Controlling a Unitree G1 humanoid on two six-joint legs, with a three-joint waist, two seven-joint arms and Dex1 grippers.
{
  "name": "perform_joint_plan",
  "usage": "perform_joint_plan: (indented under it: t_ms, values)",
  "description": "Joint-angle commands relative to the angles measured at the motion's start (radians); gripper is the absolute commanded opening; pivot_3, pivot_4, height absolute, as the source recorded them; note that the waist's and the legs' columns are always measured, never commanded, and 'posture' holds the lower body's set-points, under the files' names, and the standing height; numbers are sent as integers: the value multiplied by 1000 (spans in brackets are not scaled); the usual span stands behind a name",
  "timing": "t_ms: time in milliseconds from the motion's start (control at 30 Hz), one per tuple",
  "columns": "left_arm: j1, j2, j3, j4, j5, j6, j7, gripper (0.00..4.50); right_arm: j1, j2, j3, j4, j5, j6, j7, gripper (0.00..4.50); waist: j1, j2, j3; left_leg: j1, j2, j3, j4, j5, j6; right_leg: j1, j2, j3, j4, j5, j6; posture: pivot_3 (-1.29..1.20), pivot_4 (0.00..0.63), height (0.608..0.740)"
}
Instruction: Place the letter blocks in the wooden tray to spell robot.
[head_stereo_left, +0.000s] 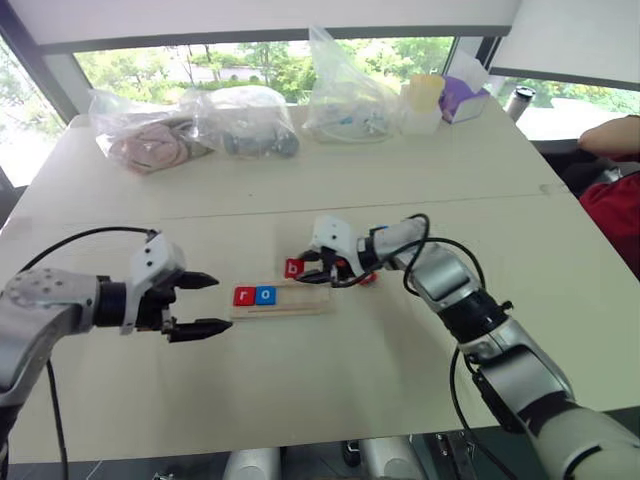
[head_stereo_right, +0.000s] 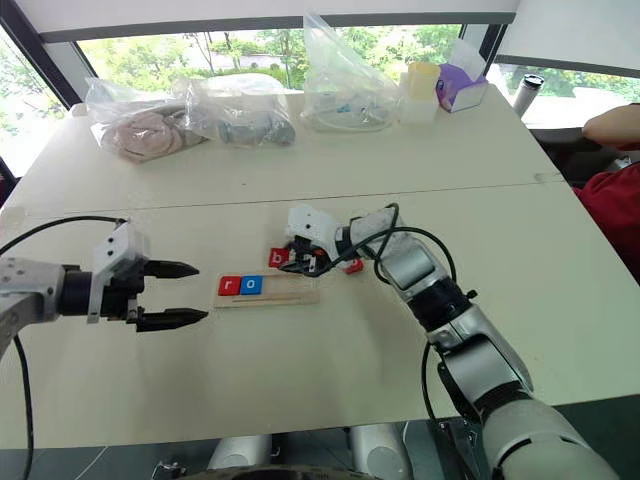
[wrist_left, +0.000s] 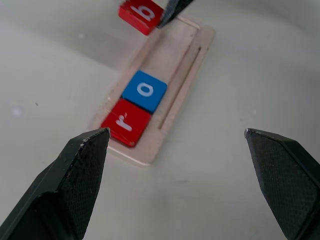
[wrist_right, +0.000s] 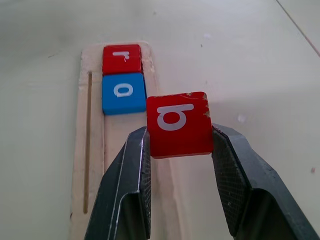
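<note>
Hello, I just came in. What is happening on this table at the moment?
A humanoid robot is spelling "robot" with letter blocks in the wooden tray. The red "r" block and the blue "o" block already lie side by side at one end of the tray. The right gripper has its jaws shut on the red "b" block and holds it above the tray, near the "o". The left gripper hangs beside the tray with jaws open, holding nothing. Another red block lies on the table near the right gripper.

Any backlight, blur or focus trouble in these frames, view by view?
Head views: bright windows behind, the table evenly lit, letters on the tray readable. Left wrist view: near fingers sharp, red r block sharp. Right wrist view: held b block crisp, right gripper fingers slightly soft.
</note>
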Motion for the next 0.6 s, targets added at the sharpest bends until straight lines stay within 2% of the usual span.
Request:
perform_joint_plan:
  t_ms: [33, 233, 600]
  values:
    - [54, 22, 75, -32, 13, 0, 24, 4500, -5, 25, 13, -58, 25, 57, 37, 1120, 0, 0, 0, 0, 0, 0, 0, 0, 0, 0, 0, 0, 0, 0, 0, 0, 150, 740]
    - [73, 8, 97, -49, -14, 19, 60, 4500, 28, 20, 45, -109, 3, 83, 47, 1120, -1, 0, 0, 1, 1, -2, 0, 0, 0, 0, 1, -1, 1, 0, 0, 0, 150, 740]
    - [39, -5, 72, -52, -40, 29, 97, 4500, 51, 45, 80, -82, -43, 65, 11, 1120, -3, 0, 0, 1, 0, -1, 0, 0, 0, 0, 2, -1, 1, 0, 0, 0, 150, 740]
